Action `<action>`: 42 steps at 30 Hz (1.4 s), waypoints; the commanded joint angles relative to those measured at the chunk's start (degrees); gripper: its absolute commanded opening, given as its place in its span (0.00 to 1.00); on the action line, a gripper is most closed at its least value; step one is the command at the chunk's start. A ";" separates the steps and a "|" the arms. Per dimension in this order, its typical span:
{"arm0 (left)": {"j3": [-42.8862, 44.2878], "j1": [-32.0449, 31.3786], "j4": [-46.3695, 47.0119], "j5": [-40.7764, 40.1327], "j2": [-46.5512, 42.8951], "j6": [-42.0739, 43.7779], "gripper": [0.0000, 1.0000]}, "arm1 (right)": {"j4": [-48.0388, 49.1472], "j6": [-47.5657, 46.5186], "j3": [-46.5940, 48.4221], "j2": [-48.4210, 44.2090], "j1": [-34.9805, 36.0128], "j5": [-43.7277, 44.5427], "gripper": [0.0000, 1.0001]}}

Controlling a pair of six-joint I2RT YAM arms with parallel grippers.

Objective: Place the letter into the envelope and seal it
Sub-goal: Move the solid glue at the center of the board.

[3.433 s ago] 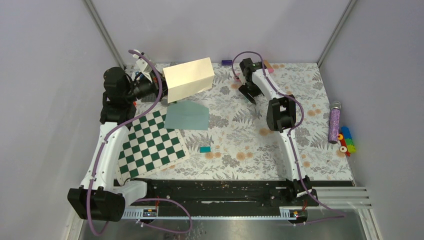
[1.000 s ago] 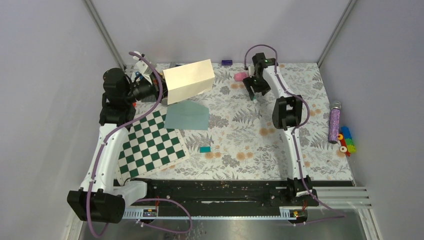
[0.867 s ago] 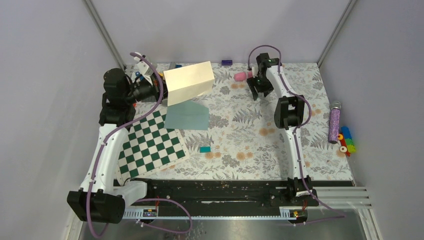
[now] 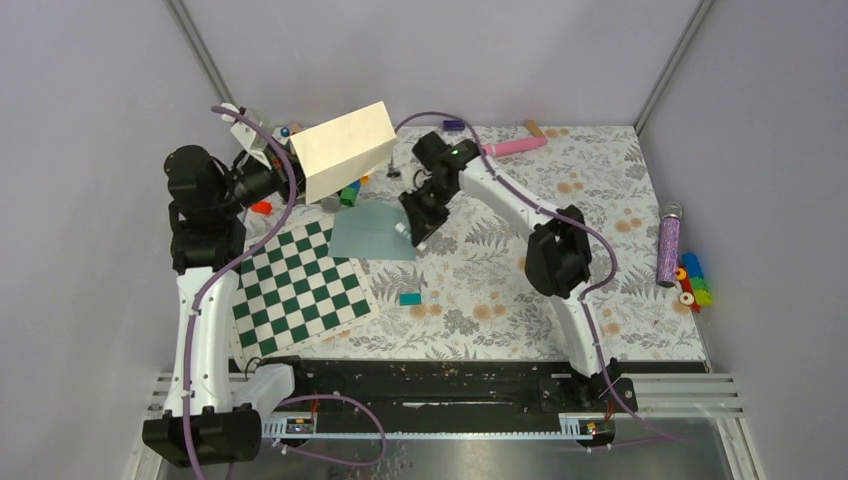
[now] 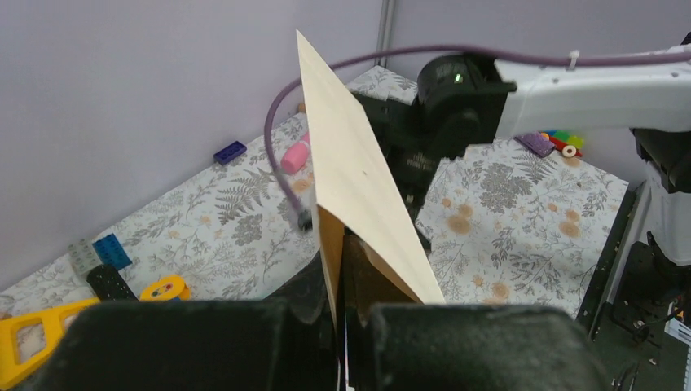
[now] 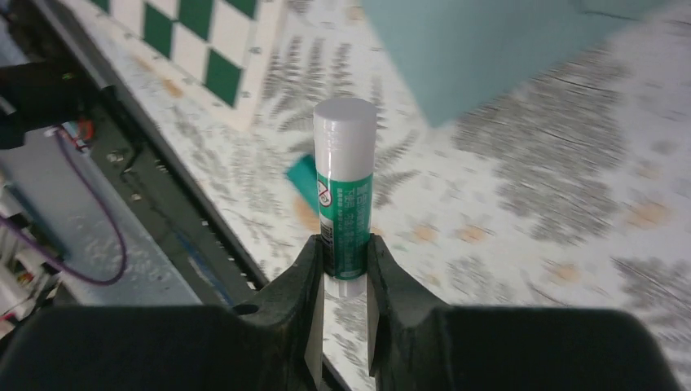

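From above, the left claw (image 4: pixel 283 172) is clamped on one edge of the thin cream-tan paper letter (image 4: pixel 343 150). It holds the sheet in the air, tilted, over the far left part of the floral-patterned counter (image 4: pixel 620 200). The flat blue-grey paper envelope (image 4: pixel 372 232) lies on the counter just below the letter. Its left corner touches the green-and-white checkerboard mat (image 4: pixel 300 290). The right claw (image 4: pixel 415 228) hangs over the envelope's right edge; what it grips is too small to make out here. A small teal block (image 4: pixel 409 298) sits on the counter, nearer than the envelope. A pink marker (image 4: pixel 515 146) lies by the far wall.

The left wrist view shows the letter (image 5: pixel 358 179) rising edge-on from the claw (image 5: pixel 342 326), whose fingers are pressed together on its lower edge. The right arm's dark wrist stands close behind the sheet.

In the right wrist view, the claw (image 6: pixel 344 248) is clamped on the lower body of a green-and-white glue stick (image 6: pixel 346 183) with a white cap, pointing away from the camera. The envelope (image 6: pixel 481 49) lies beyond the cap. The checkerboard mat (image 6: pixel 195 32) is at upper left, and the teal block (image 6: pixel 303 175) lies just left of the stick.
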 commanded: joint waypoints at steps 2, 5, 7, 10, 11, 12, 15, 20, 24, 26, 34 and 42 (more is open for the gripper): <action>1.51 0.47 4.54 1.78 -2.04 -3.31 0.00 | 4.63 7.61 -3.50 -0.56 7.24 -6.17 0.06; 1.40 0.62 5.07 1.79 -2.35 -3.93 0.00 | 7.96 11.73 -4.88 -0.11 11.37 -4.77 0.06; 1.38 0.63 5.15 1.86 -2.55 -4.12 0.00 | 9.41 13.13 -5.71 0.20 13.05 -3.75 0.06; 1.35 0.72 5.15 2.12 -2.62 -4.16 0.00 | 11.27 15.16 -6.71 0.82 15.09 -0.62 0.06; 1.41 0.72 5.26 2.14 -2.60 -4.23 0.00 | 12.07 15.74 -7.10 1.08 15.50 0.76 0.06; 1.32 0.72 5.56 2.14 -2.52 -4.52 0.00 | 12.53 16.15 -7.16 1.67 15.75 1.53 0.06; 1.18 0.72 6.56 2.41 -2.49 -5.29 0.00 | 12.61 17.14 -6.20 4.44 16.27 3.22 0.07; 1.23 0.72 6.65 2.76 -2.45 -5.28 0.00 | 12.57 17.26 -7.60 6.15 17.21 4.97 0.09; 0.85 0.72 7.68 2.89 -2.17 -5.88 0.00 | 12.67 17.09 -9.55 6.36 17.83 5.48 0.10; 1.00 0.68 7.96 3.03 -1.93 -6.09 0.00 | 12.97 16.92 -10.42 6.15 18.18 5.86 0.10; 0.80 0.72 8.62 3.21 -1.77 -6.65 0.00 | 13.70 16.55 -12.93 4.54 19.75 7.82 0.16; 0.59 0.71 8.85 3.37 -1.89 -6.67 0.00 | 12.86 14.45 -11.87 3.46 19.79 11.46 0.32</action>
